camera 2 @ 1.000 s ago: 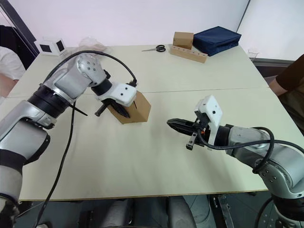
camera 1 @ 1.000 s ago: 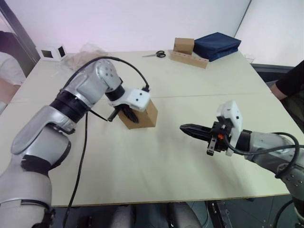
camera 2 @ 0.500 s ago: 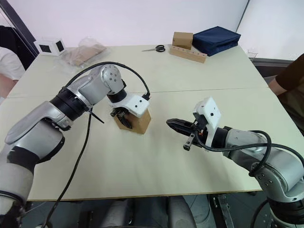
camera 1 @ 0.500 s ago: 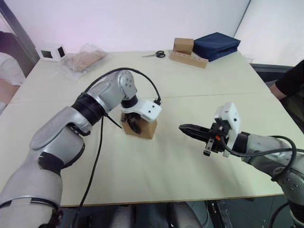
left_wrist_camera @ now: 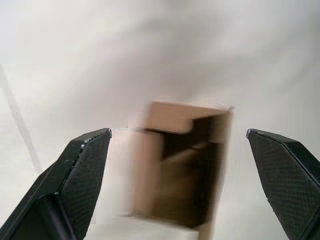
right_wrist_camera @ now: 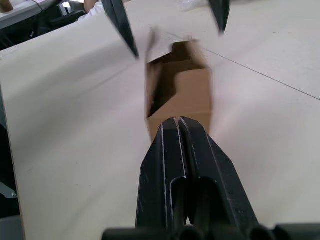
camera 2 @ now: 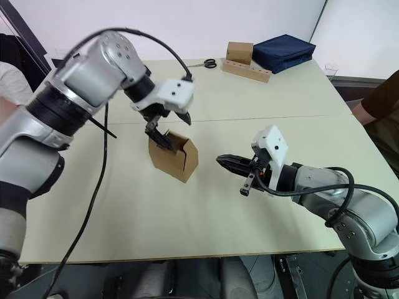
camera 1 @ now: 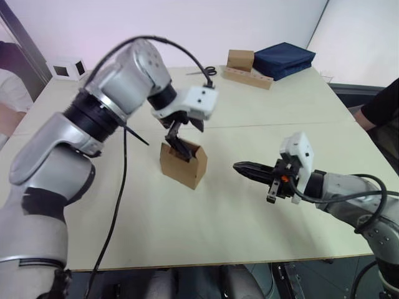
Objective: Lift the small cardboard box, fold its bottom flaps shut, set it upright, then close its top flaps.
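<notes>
The small cardboard box [camera 1: 182,164] stands upright on the table [camera 1: 187,224], a little left of centre, with its top end open. Its top flaps [camera 1: 198,149] stand up around the opening. The bottom flaps are hidden under it. My left gripper [camera 1: 186,129] hangs just above the opening, open wide and holding nothing. In the left wrist view the box [left_wrist_camera: 180,170] lies below and between the two fingers [left_wrist_camera: 85,165]. My right gripper [camera 1: 240,167] is shut and empty, a short way to the box's right, pointing at its side [right_wrist_camera: 180,90].
At the table's far edge lie scissors [camera 1: 204,71], a brown box on a long cardboard strip [camera 1: 242,61] and a dark blue bag [camera 1: 283,59]. A white cube box [camera 1: 67,67] sits far left. A person's sleeve [camera 1: 383,106] shows at the right edge.
My left gripper has opened, let go of the box and risen above it. The box now stands upright with its top open. The right arm has hardly moved.
</notes>
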### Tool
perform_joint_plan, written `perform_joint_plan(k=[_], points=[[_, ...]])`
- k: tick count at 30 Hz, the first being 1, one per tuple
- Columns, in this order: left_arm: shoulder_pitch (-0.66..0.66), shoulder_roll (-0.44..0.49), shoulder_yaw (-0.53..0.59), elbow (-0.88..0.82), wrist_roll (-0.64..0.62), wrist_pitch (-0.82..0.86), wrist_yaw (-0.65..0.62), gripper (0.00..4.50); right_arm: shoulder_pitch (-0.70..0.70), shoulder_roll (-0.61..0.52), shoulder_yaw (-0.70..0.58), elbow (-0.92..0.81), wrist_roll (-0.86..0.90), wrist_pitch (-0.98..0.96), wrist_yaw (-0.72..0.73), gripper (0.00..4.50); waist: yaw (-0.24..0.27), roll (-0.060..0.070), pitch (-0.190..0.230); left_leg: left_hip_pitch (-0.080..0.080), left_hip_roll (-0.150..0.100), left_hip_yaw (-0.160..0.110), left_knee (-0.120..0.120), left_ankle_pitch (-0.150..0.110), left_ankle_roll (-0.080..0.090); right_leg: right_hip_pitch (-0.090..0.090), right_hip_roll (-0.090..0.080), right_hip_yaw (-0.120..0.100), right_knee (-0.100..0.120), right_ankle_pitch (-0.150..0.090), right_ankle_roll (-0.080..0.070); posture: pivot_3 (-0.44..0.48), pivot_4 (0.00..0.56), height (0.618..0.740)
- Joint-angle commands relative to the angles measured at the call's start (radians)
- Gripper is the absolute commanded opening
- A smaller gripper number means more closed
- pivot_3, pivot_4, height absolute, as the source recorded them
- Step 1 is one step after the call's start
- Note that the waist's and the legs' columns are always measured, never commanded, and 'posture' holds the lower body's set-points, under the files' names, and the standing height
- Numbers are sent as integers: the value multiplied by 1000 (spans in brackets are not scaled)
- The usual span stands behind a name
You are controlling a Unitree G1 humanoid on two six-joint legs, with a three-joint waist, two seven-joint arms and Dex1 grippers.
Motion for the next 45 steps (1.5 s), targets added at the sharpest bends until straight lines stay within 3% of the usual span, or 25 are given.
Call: perform_joint_plan(k=[1, 7, 10, 15, 20, 26, 32, 38, 45], points=[[-44, 49, 90, 1, -61, 46, -3, 4474, -23, 18, 7, 5, -29, -24, 6, 0, 0, 0, 0, 0, 0, 0, 0, 0, 0, 0, 0, 0, 0, 0, 0, 0, 150, 740], [52, 84, 357, 151, -101, 5, 1, 4474, -65, 117, 71, 60, -122, -52, -52, 0, -3, 1, 0, 0, 0, 0, 0, 0, 0, -1, 0, 0, 1, 0, 0, 0, 150, 740], [163, 112, 438, 171, -83, -10, 55, 3811, -73, 144, 101, 72, -159, -52, -62, 0, -6, 1, 0, 0, 0, 0, 0, 0, 0, -1, 0, 0, 2, 0, 0, 0, 150, 740], [362, 135, 540, 199, -61, -60, 159, 1949, -72, 175, 154, 106, -230, -49, -72, 0, -4, 0, 0, -1, 0, 0, 2, 0, 0, -3, 0, 0, 4, 0, 0, 0, 150, 740], [550, 99, 584, 197, -26, -155, 264, 111, -70, 201, 227, 145, -297, -54, -56, 0, 1, 0, 0, -1, 0, 0, 2, 0, 0, -3, -1, 0, 5, 0, 0, 0, 150, 740], [665, 23, 593, 201, 2, -249, 325, 34, -101, 251, 282, 212, -360, -65, -36, 0, 2, 0, 0, -2, -1, 0, 8, 0, 0, -3, -1, 0, 8, 0, 0, 0, 150, 740], [753, -46, 593, 113, 4, -242, 339, 34, -171, 305, 357, 345, -456, -95, 4, 0, -1, 0, 0, -2, 0, 0, 9, 0, 0, -3, -1, 0, 11, 0, 0, 0, 150, 740], [826, -31, 591, -45, -27, -174, 286, 34, -207, 347, 367, 401, -469, -92, 61, 0, -1, 0, 0, -2, 0, 0, 9, 0, 0, -3, -1, 0, 11, 0, 0, 0, 150, 740], [902, -2, 592, -213, -53, -89, 233, 34, -184, 312, 372, 382, -498, -80, 123, 0, 0, 0, -1, -2, -1, 0, 9, 0, 0, -3, -1, 0, 11, 0, 0, 0, 150, 740]])
